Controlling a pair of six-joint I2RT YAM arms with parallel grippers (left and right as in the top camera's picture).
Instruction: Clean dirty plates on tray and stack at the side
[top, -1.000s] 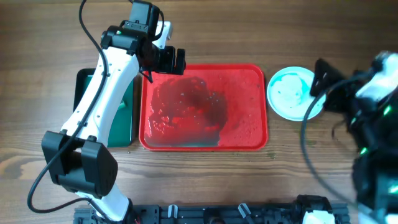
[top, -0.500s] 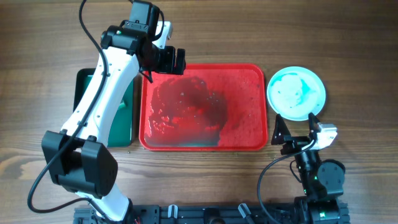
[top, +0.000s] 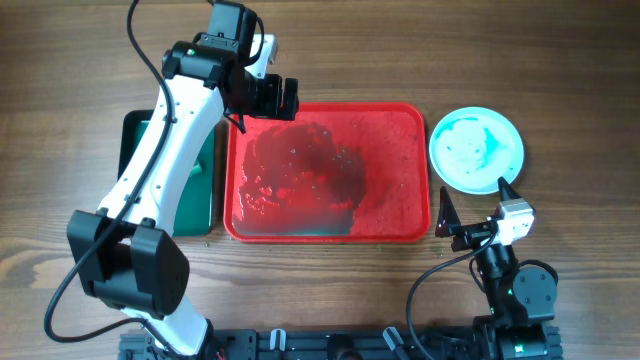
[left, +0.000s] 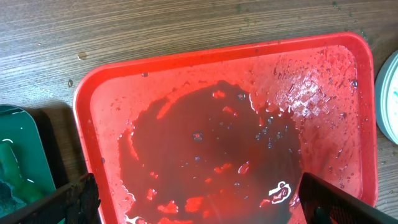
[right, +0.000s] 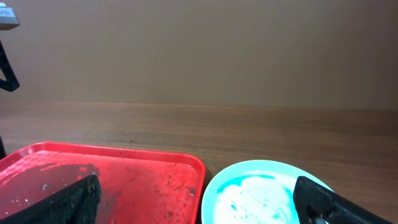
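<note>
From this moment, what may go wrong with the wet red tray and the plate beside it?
1. The red rectangular plastic tray holds a dark puddle. The open left gripper hangs over its far left corner, so a bump might slop liquid onto the wooden table.
2. The open right gripper sits close to the near edge of the pale turquoise round plate. Moving down, a finger might push it away.

Wooden table (top: 330, 50), wet red tray (top: 395, 205) at centre, dark green tray (top: 200, 205) just left, green-smeared turquoise plate (top: 476, 150) just right
</note>
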